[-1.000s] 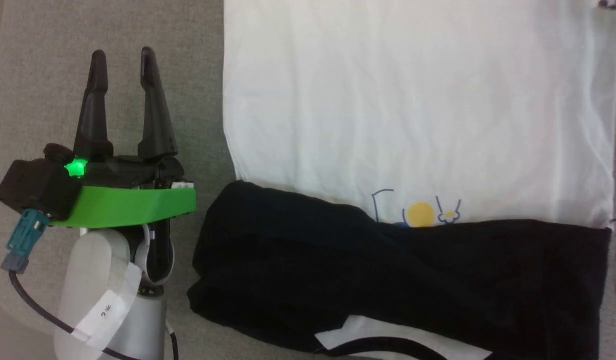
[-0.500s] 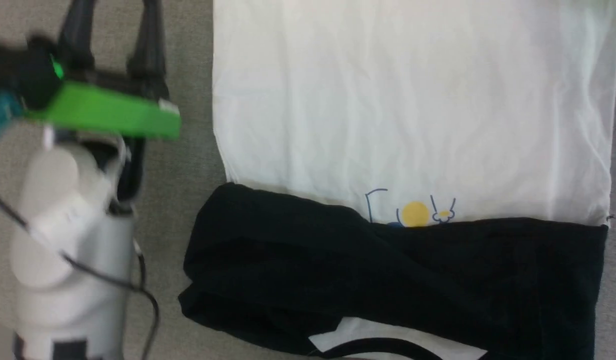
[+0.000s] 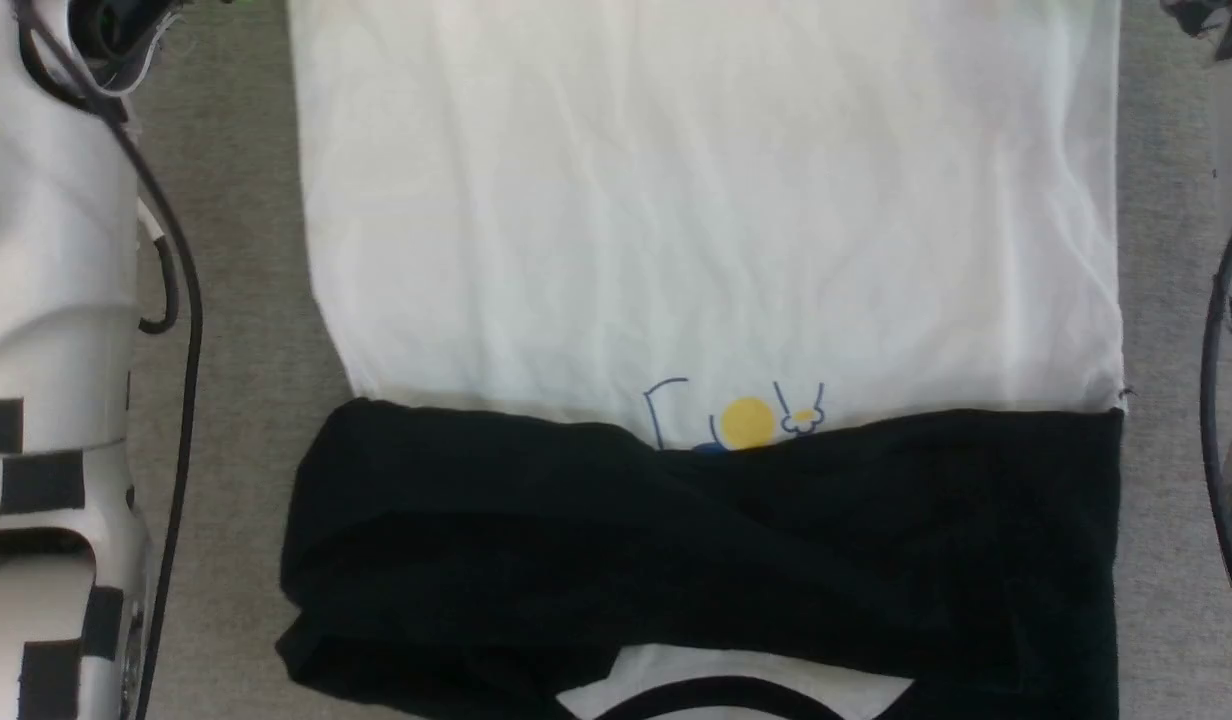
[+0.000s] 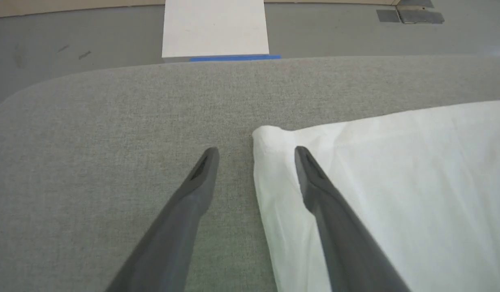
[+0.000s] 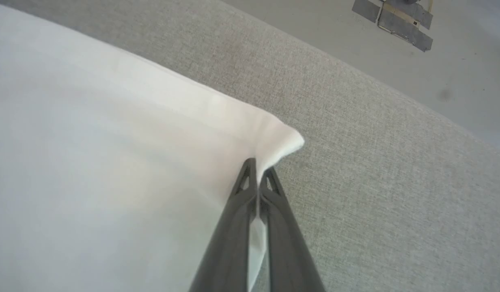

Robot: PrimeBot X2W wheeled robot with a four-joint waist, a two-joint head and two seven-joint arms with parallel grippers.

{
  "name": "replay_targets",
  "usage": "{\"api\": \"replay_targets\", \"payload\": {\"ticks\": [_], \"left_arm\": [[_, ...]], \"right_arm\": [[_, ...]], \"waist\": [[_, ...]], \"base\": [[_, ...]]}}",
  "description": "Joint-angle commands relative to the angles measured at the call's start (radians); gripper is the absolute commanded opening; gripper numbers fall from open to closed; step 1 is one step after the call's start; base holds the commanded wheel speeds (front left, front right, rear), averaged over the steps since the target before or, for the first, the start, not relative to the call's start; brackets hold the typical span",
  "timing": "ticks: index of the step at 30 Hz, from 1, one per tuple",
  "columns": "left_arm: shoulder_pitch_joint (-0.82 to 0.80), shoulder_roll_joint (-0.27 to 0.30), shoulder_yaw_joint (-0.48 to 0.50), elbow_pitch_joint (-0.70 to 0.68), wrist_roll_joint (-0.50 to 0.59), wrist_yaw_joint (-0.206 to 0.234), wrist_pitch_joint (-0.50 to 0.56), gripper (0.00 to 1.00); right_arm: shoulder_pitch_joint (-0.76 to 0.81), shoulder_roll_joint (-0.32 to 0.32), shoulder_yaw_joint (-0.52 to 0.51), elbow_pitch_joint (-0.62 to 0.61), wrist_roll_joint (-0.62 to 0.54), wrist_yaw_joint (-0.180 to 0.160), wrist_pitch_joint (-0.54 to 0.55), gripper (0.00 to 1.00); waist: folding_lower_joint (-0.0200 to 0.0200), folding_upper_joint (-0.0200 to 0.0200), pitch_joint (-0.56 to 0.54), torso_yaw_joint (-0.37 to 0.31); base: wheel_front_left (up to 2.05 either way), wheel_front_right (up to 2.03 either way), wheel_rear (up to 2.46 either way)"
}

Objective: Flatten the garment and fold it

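White T-shirt [image 3: 706, 230] lies flat on grey fabric table [image 3: 226, 330]. Black sleeves [image 3: 706, 540] are laid across chest, half covering yellow-and-blue print [image 3: 746, 420]; collar at near edge.

Left gripper [image 4: 256, 152]: 2 fingers spread wide, straddling 1 white corner of shirt, 1 finger over bare table, 1 over cloth; contact unclear.

Right gripper [image 5: 259, 167]: fingers pressed together, pinching other white corner, cloth puckered at tips.

White box [image 4: 215, 28] with blue tape [image 4: 235, 58] stands on floor [image 4: 71, 40] beyond table.
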Motion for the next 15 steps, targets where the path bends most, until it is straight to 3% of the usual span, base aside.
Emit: {"api": "replay_targets", "payload": {"ticks": [1,8,9,10,11,15], "left_arm": [[-0.026,0.009,-0.010,0.021,0.012,0.010,0.038,1.00],[-0.040,0.031,-0.052,0.095,0.019,0.024,0.206,1.00],[-0.035,0.035,-0.057,0.100,0.017,0.026,0.237,0.93],[-0.032,0.039,-0.060,0.098,0.016,0.025,0.250,0.42],[-0.028,0.040,-0.057,0.090,0.009,0.024,0.250,0.00],[-0.010,0.037,-0.041,0.052,-0.014,0.014,0.205,0.00]], "right_arm": [[-0.014,-0.001,0.013,-0.009,0.014,-0.001,-0.007,0.00],[-0.021,-0.018,0.042,-0.018,0.044,-0.001,-0.018,0.00],[-0.021,-0.019,0.045,-0.018,0.047,-0.001,-0.020,0.00],[-0.021,-0.020,0.047,-0.017,0.050,-0.001,-0.021,0.00],[-0.022,-0.022,0.050,-0.016,0.053,-0.001,-0.021,0.00],[-0.027,-0.029,0.053,-0.014,0.063,-0.001,-0.024,0.00]], "waist": [[-0.0001,0.0000,0.022,-0.036],[-0.0001,0.0000,0.043,-0.061],[-0.0001,0.0000,0.045,-0.062],[-0.0001,0.0000,0.046,-0.063],[-0.0001,0.0000,0.049,-0.064],[-0.0001,0.0000,0.058,-0.060]], "base": [[0.00,0.00,0.00],[0.00,0.00,0.00],[0.00,0.00,0.00],[0.00,0.00,0.00],[0.00,0.00,0.00],[0.00,0.00,0.00]]}}
